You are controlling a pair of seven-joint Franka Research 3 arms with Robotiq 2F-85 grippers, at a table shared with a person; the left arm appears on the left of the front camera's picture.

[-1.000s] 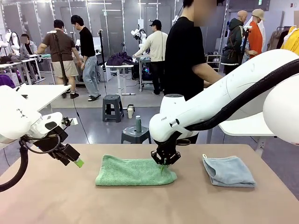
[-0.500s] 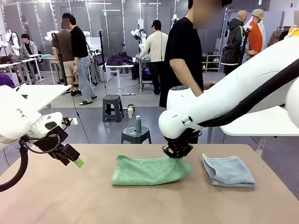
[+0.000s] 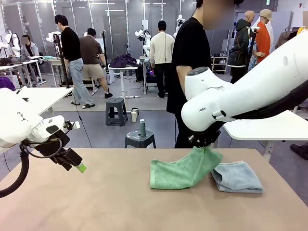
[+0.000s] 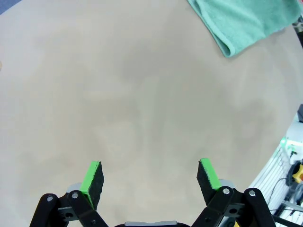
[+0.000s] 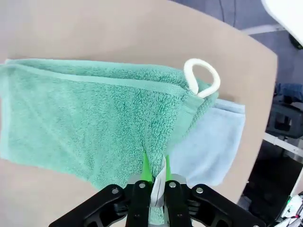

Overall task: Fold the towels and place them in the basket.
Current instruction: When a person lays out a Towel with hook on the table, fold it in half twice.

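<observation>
The mint green towel [image 3: 179,171] is folded and raised at its right end, where my right gripper [image 3: 205,146] is shut on it. That lifted end hangs over the left edge of the pale grey-blue towel [image 3: 239,176], which lies folded flat at the right of the table. In the right wrist view, my right gripper [image 5: 155,171] pinches the green towel [image 5: 85,113] beside its white loop tag [image 5: 202,78], with the blue towel [image 5: 213,142] underneath. My left gripper [image 3: 73,161] hovers open at the left, with bare tabletop between its fingers [image 4: 93,179]. The basket is out of view.
A person in a black shirt [image 3: 192,62] stands at the far edge of the brown table [image 3: 96,202]. A white table [image 3: 262,127] juts in behind on the right. A grey stool with a bottle [image 3: 140,137] stands beyond the far edge.
My right gripper has carried the green towel to the right and lifted its held end until it overlaps the blue towel's left edge. The left arm has not moved.
</observation>
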